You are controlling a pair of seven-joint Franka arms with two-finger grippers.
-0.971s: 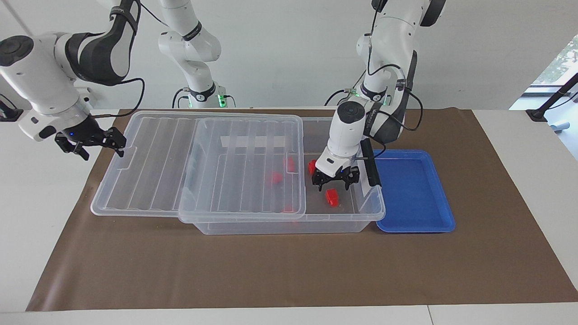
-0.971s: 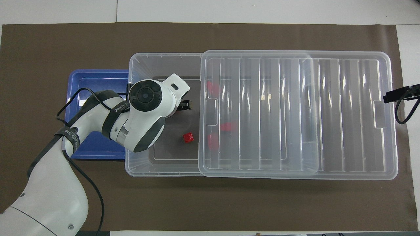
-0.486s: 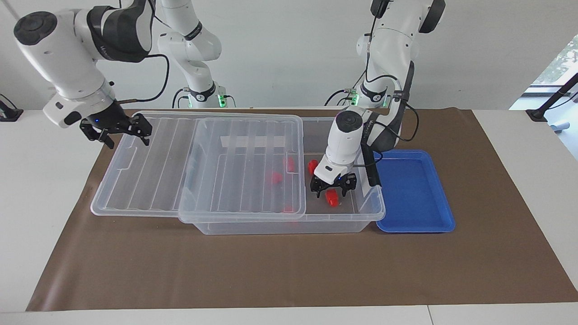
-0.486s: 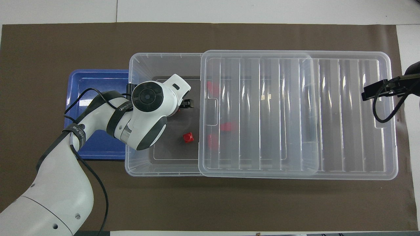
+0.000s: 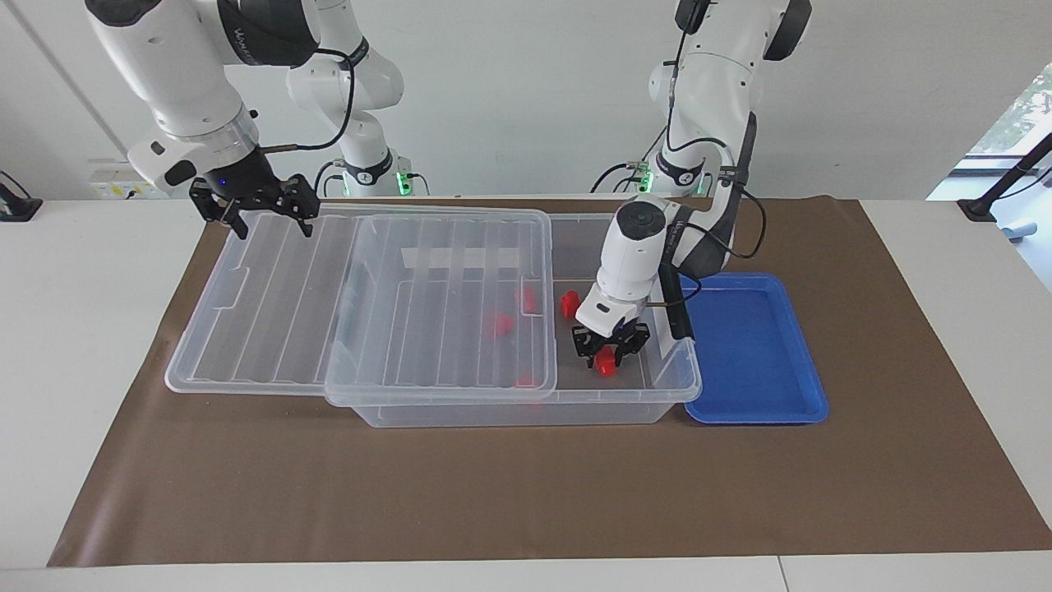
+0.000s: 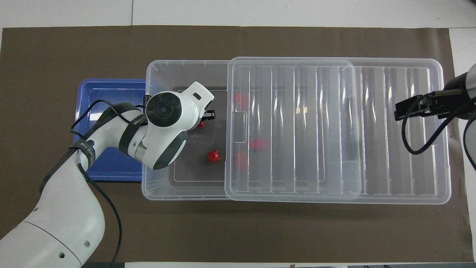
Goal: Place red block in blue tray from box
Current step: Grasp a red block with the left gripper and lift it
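The clear box stands mid-table with its ribbed lid slid toward the right arm's end, leaving the end by the blue tray uncovered. My left gripper is down inside that uncovered end, its fingers drawn in on a red block that rests on the box floor; the block peeks out under the hand in the overhead view. The tray is empty. My right gripper hangs open and empty over the lid's edge.
Another red block lies bare in the box, nearer to the robots. Several more show through the lid. A black latch stands at the box wall beside the tray. Brown paper covers the table.
My left gripper has sunk onto the red block and its fingers have drawn in. My right arm has swung up from the table's end to over the lid.
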